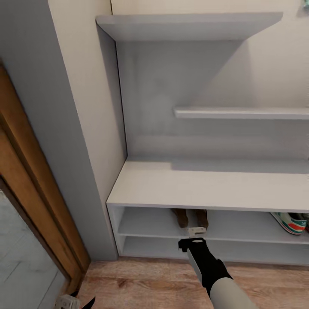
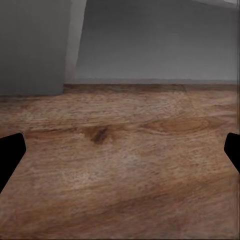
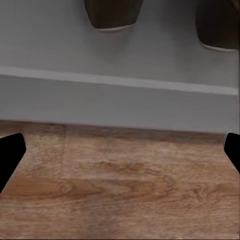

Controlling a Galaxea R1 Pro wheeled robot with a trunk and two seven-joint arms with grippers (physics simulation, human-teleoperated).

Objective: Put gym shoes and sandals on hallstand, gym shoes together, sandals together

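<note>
Head view, brown leather-look sandals (image 1: 191,218), white hallstand (image 1: 206,189)

Head view high, facing hallstand (image 1: 201,189); right wrist low, near sandals (image 3: 111,12); both share them.

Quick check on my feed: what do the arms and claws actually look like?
The right arm has a black wrist section over a pale grey forearm, ending in a mostly black right claw with a small whitish piece at its tip. In both wrist views the fingertips are plain black wedges. No cables or markings show.
</note>
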